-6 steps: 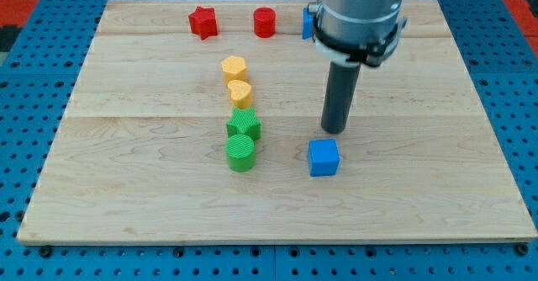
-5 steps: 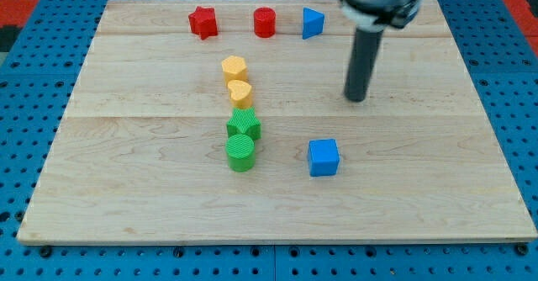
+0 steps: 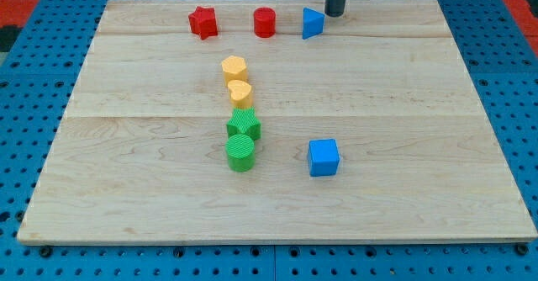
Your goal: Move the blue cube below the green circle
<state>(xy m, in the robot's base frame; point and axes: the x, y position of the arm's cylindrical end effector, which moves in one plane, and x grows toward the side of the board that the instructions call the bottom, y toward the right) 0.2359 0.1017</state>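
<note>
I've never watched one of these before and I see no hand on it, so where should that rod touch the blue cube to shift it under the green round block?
No grip, only a push. The blue cube sits to the view's right of the green circle, so my tip, now by the board's top edge, should probably press its flat right face, upper part, driving it left and slightly down.

Only green star (image 3: 245, 124) crowds green circle (image 3: 240, 152).

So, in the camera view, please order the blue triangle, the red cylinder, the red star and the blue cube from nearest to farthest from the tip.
1. Blue triangle, just left of and below my tip.
2. Red cylinder, further left.
3. Red star, top left.
4. Blue cube, far toward the view's bottom.
</note>
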